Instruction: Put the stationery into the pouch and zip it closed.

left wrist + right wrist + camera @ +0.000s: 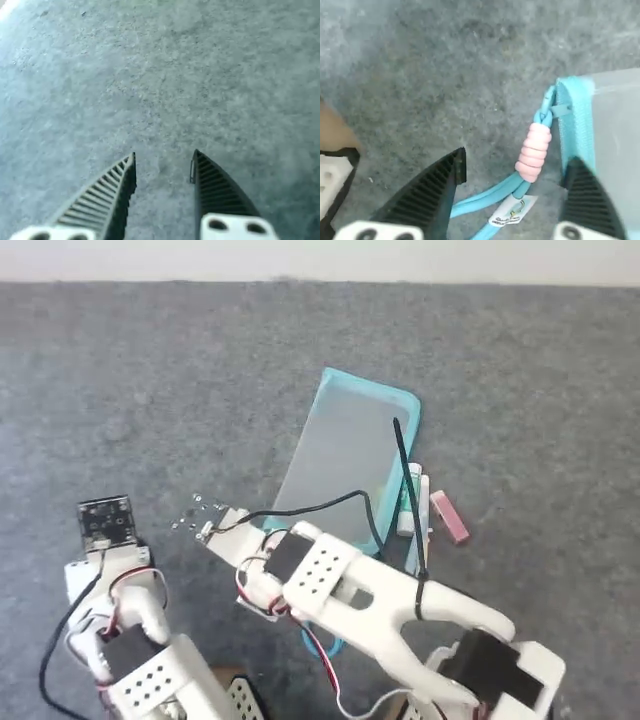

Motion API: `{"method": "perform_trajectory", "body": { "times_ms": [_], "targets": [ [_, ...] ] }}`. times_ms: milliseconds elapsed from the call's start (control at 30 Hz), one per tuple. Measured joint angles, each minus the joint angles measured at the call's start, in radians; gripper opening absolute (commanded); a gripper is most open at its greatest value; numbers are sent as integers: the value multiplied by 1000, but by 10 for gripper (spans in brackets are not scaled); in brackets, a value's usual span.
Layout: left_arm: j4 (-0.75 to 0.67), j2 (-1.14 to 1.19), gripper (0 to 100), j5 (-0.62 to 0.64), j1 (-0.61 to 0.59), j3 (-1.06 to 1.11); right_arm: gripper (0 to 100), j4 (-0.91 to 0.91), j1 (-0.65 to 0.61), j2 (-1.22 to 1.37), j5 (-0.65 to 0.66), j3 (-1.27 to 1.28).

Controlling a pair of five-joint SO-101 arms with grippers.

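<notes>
Framing pink pull [535,150] of one pouch [345,455], right gripper [517,161] released; left gripper [164,155] likewise.

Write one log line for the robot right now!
right gripper: open, by pouch zipper pull | left gripper: open, over carpet | pink stationery: beside pouch

Grey table [150,370]: pouch [345,450], white pens [408,505], pink eraser [449,517].

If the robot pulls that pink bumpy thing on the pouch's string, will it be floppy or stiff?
Probably floppy: the pink bead sits on a thin teal cord that lies in a loose curve, so it would likely dangle. Its ridges look easy to grip. The pouch looks thin and soft, so it may slide or bend when tugged.
</notes>
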Motion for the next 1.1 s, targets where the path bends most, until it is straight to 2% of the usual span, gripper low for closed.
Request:
{"method": "perform_trajectory", "body": {
  "times_ms": [300,700,933,1100],
  "targets": [
    [12,0,174,0,43,0,227,-91,0,46,-9,23],
    [12,0,174,0,43,0,222,-126,109,114,-9,23],
    [12,0,175,0,43,0,43,-135,112,161,-9,23],
    [12,0,175,0,43,0,14,-153,120,195,-9,23]
  ]
}}
